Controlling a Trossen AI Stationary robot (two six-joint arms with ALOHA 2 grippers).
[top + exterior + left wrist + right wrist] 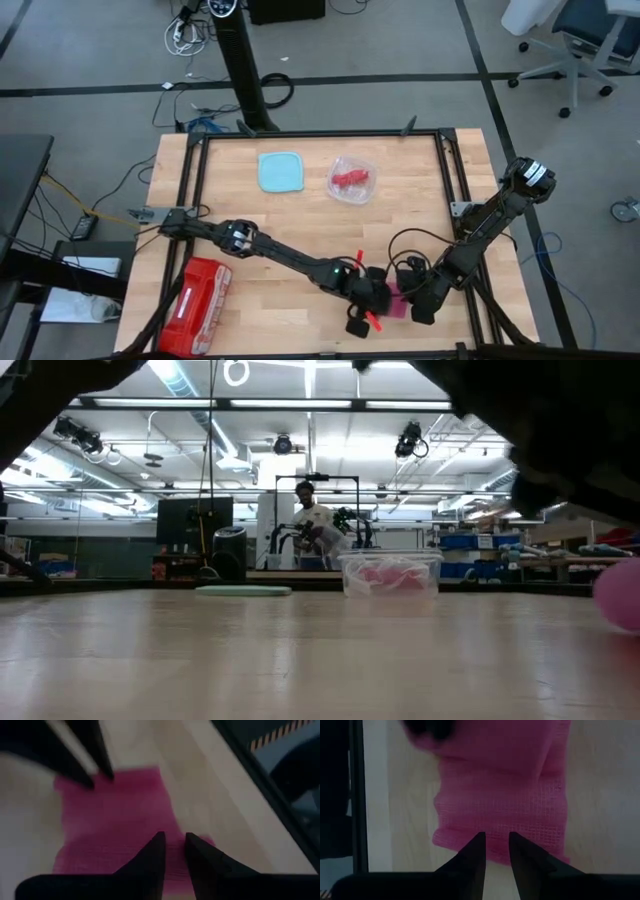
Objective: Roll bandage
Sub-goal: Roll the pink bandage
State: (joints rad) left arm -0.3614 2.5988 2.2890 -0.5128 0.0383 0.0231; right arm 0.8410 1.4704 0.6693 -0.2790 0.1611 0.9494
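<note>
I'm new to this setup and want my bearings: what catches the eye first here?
The two dark arms meeting at the table's near edge, the left gripper and right gripper both over the pink bandage. Next, the glossy red case at the near left corner. Farther back sit a light blue lid and a clear container.

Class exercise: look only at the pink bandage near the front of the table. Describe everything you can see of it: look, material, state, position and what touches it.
The bandage is a pink-magenta strip of soft, open-weave mesh fabric, with the grid of threads plain in the right wrist view. It lies partly lifted and folded over itself on the wooden table, near the front edge on the right side, with slight wrinkles. The left hand and the right hand both sit at its edges from opposite sides, fingers narrowly parted; whether they pinch the fabric cannot be told.
</note>
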